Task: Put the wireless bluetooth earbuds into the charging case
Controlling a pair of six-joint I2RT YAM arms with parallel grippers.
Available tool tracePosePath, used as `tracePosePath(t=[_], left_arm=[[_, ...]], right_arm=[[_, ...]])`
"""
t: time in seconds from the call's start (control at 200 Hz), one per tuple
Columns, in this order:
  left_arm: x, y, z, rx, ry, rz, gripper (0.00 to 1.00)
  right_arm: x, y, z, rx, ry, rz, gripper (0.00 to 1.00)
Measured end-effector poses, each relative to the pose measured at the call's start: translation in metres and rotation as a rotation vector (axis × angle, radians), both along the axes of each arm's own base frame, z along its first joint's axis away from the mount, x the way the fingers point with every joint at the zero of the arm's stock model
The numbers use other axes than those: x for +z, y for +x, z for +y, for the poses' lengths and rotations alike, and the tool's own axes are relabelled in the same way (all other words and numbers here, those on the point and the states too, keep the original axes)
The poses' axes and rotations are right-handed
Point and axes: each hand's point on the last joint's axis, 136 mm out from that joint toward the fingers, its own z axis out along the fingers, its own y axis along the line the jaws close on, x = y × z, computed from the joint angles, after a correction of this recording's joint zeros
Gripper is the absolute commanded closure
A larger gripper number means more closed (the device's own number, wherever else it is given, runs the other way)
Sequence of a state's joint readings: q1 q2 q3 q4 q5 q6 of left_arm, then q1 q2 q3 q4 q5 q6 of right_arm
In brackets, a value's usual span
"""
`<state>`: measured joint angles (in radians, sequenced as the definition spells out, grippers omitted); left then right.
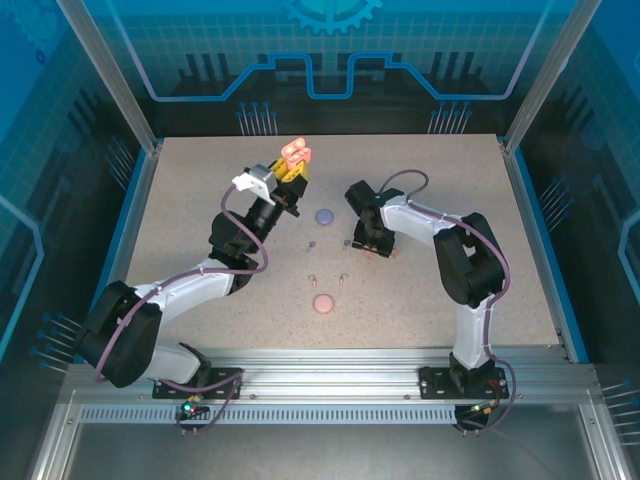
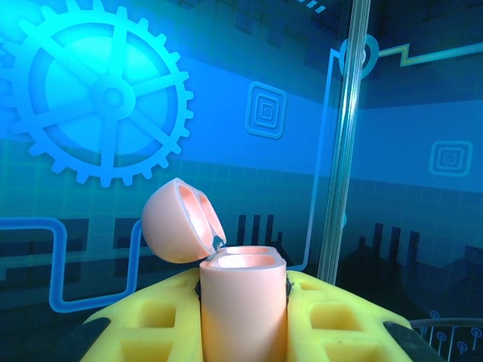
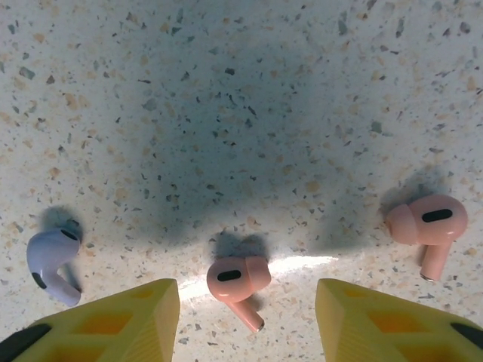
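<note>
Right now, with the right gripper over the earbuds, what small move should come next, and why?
Probably lower the right gripper and close on the salmon earbud: it lies on the table between the open fingers, ungripped, while the left gripper holds the open salmon case raised.

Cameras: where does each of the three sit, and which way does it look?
Top external: above and behind, looking down on the table; both arms show.
Left wrist: on the left gripper, facing the back wall; its yellow fingers clamp an open salmon charging case.
Right wrist: on the right gripper, facing down at three earbuds; its open yellow fingertips show.
Shared: the charging case, top and left wrist.
</note>
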<state>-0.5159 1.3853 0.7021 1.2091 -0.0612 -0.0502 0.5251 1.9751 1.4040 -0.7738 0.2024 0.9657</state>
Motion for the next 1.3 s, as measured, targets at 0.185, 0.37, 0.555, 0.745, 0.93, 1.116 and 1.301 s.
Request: tracePosePath(t=[0.185,0.37,0.555,0.745,0.93,1.116,1.301], left_arm=[[0.0,-0.001,-0.001,-0.006,0.003,-0.001,1.0],[0.0,-0.001,-0.002,-0.008,0.007,-0.004,1.0],[0.0,-0.002,-0.003,-0.014,0.01,-0.006,1.0],[0.0,-0.002,-0.003,-0.014,0.011,-0.006,1.0],[0.0,-0.002,-0.003,-0.014,0.011,-0.006,1.0],[0.0,-0.002,-0.004,-0.021,0.015,-0.008,1.0],[-0.001,-0.003,-0.005,-0.027,0.018,-0.009,1.0]], right_arm=[[-0.003,0.004,0.002,-0.015,0.002,0.003,0.49],[-0.005,0.007,0.003,-0.024,0.004,0.004,0.5],[-0.008,0.006,0.003,-0.033,0.005,0.014,0.51],[-0.011,0.005,0.005,-0.042,0.015,0.023,0.54],[-0.015,0.006,0.004,-0.051,0.02,0.03,0.56],[-0.015,0.006,0.003,-0.057,0.02,0.032,0.57],[-0.016,0.006,0.002,-0.063,0.021,0.035,0.61]])
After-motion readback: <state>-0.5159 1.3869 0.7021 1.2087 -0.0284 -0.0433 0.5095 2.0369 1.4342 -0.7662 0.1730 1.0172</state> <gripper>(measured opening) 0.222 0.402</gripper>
